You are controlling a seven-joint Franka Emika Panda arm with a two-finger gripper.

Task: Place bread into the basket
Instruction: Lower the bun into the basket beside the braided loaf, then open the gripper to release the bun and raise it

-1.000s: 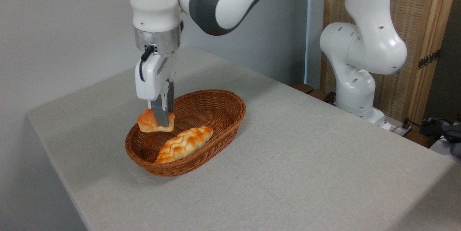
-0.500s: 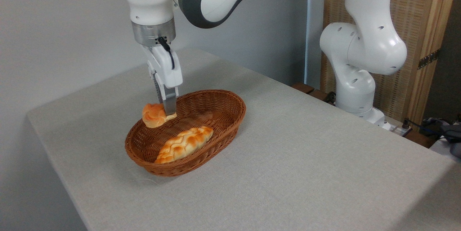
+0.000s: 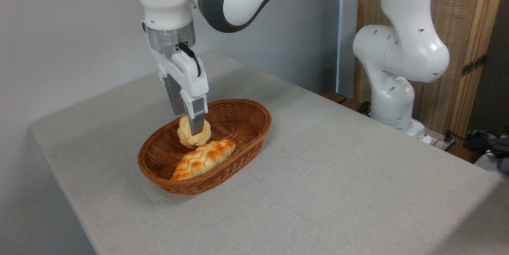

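Observation:
The bread (image 3: 187, 134), a small round bun showing its pale underside, is tilted over the inside of the basket (image 3: 246, 125). My gripper (image 3: 195, 131) points down and is open at the bun, one grey finger crossing its front. The reddish-brown oval wicker basket sits left of the table's middle. The bun is just above the far end of a braided loaf; whether they touch I cannot tell.
A longer braided golden loaf (image 3: 203, 158) lies along the basket's near side. The arm's white base (image 3: 391, 100) stands at the table's far right edge. A wooden screen (image 3: 469, 48) and cables are behind it. The table's left edge (image 3: 59, 167) drops off near the basket.
The gripper has opened at the bun, which is still over the basket's left part. The wrist has turned, and the bun now shows its pale base.

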